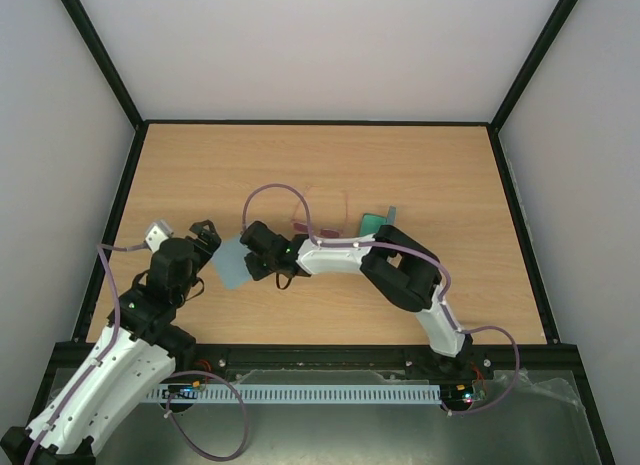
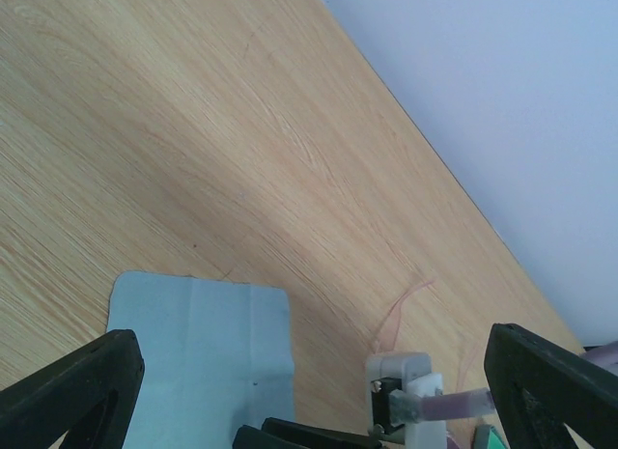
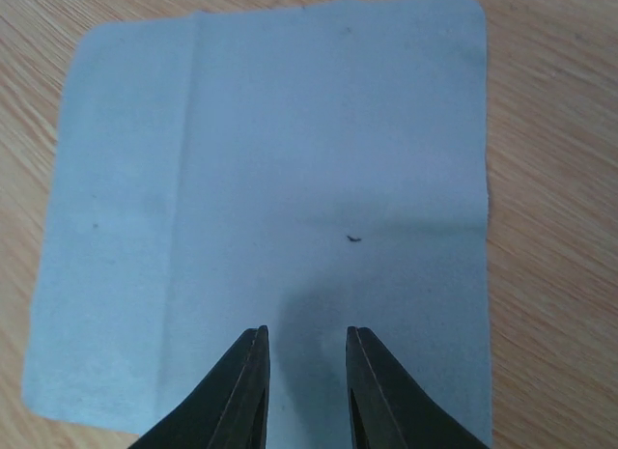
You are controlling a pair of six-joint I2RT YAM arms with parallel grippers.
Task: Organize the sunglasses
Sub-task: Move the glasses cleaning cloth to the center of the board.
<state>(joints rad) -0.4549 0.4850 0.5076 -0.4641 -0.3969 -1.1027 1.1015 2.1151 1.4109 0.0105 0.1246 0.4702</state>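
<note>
- Fingers (image 3: 249, 391), right gripper (image 3: 307, 335): narrowly parted with nothing seen between them, poised over the 6 o'clock edge of the light-blue cloth (image 3: 270, 159) in the wrist view.
- Fingers (image 2: 82, 391), left gripper (image 2: 309, 372): spread wide and empty, at 10 o'clock of the cloth in the top view.
- Sunglasses (image 1: 322, 218): flat on the table (image 1: 200, 165) near its centre, at 2 o'clock of the right gripper and untouched. The case (image 1: 377, 223) lies just beside them at 3 o'clock.
- Condition: the frame shows only as a faint pink outline, so folded or unfolded cannot be told.
- Handling, judged: light and thin, fragile at the hinges, with slick lenses that smear easily.
- Hold, judged: a gentle pinch at the bridge or on a temple near its hinge, never on the lens faces.
</note>
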